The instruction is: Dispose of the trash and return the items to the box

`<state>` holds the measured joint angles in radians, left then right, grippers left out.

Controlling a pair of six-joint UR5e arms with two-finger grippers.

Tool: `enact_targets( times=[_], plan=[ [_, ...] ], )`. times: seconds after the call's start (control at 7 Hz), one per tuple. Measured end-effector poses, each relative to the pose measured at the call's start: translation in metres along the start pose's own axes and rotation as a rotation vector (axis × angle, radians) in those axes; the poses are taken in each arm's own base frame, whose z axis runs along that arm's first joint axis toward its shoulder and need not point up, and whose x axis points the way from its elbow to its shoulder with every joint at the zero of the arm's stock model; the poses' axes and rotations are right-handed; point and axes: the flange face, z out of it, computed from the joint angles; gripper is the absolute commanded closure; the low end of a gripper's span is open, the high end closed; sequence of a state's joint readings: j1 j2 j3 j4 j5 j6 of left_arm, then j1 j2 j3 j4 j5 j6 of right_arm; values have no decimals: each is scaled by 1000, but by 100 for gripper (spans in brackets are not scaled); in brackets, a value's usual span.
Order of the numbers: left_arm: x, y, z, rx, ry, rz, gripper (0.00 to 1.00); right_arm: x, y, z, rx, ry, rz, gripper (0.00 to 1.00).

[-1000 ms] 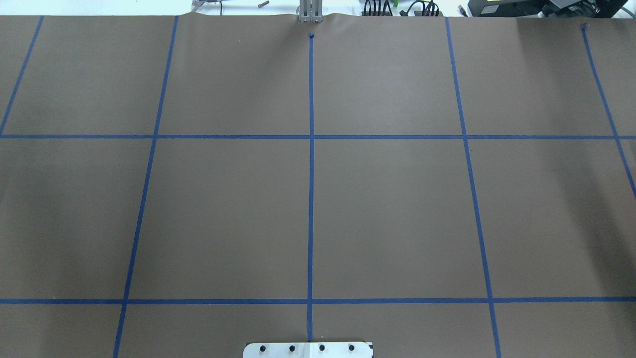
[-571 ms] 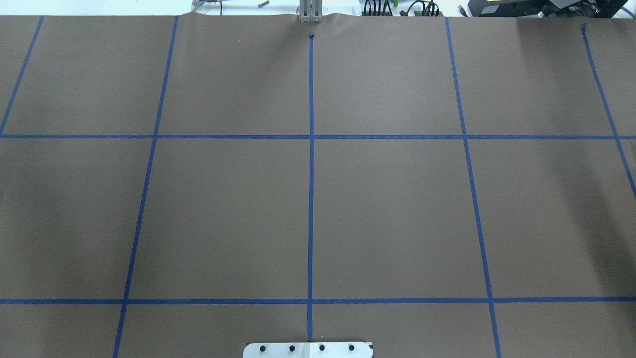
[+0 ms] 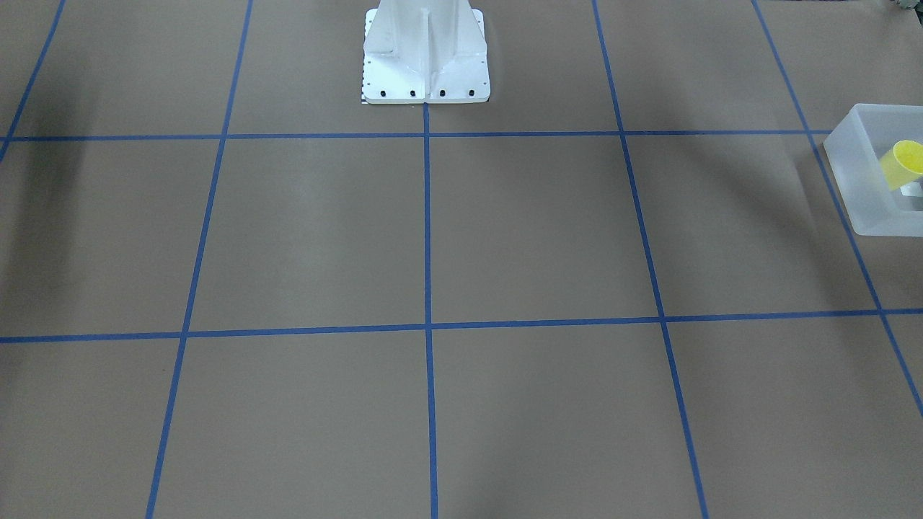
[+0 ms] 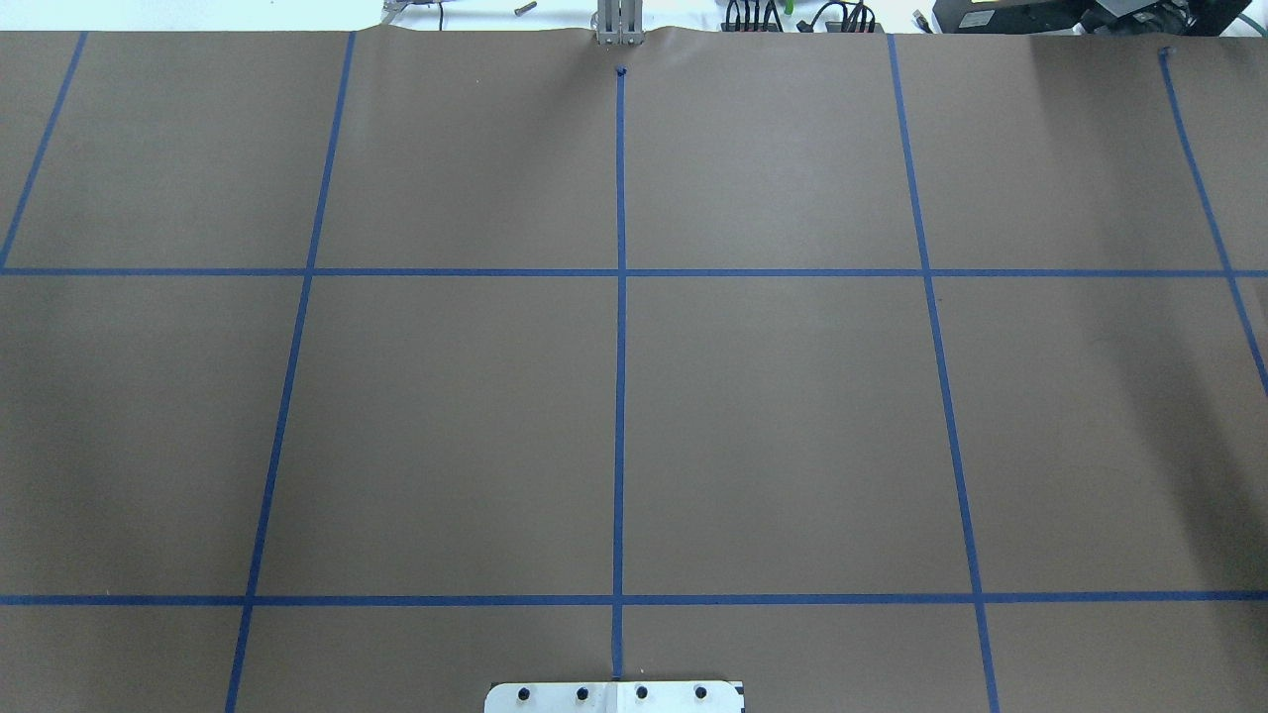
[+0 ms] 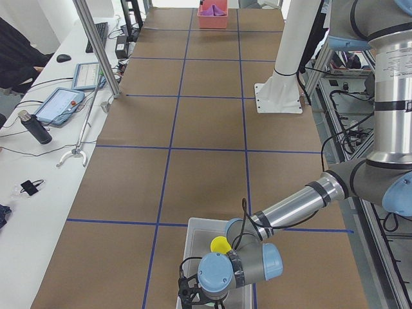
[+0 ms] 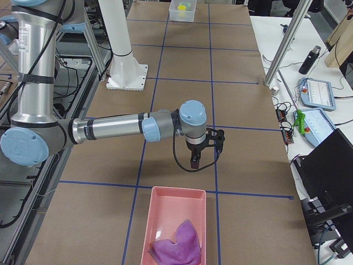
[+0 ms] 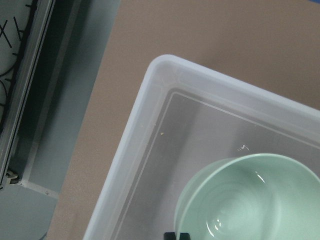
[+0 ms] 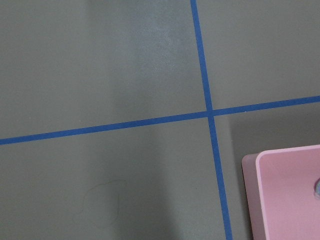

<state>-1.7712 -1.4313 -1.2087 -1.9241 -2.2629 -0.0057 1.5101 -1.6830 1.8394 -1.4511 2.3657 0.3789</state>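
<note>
In the box [image 3: 845, 155], cup [image 3: 898, 167] stands upright.

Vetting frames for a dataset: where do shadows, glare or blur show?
Front-facing view: soft shadow darkens the table at the view's left. Left wrist view: small glints inside the bowl. Right wrist view: pale sheen on the table.

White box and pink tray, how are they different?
The white box is frosted white; the pink tray is solid pink. The white box holds a yellow cup and a green bowl; the pink tray holds a purple cloth. Both are open rectangular bins on the brown table.
</note>
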Motion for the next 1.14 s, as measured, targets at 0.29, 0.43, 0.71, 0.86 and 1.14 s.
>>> enact_targets(
  times=[0.29, 0.43, 0.71, 0.86, 1.14],
  plan=[
    [9, 2, -11, 88, 1, 67, 1, 0, 0, 1, -2, 1, -5, 0],
    [25, -8, -31, 138, 1, 105, 1, 1, 1, 2, -5, -2, -6, 0],
    [72, -35, -88, 258, -2, 205, 1, 9, 7, 7, -16, 0, 9, 0],
    [102, -48, -121, 320, 6, 263, 1, 12, 8, 7, -14, 6, 14, 0],
    [159, -51, -164, 384, 102, 380, 1, 19, 11, 7, -14, 10, 20, 0]
  ],
)
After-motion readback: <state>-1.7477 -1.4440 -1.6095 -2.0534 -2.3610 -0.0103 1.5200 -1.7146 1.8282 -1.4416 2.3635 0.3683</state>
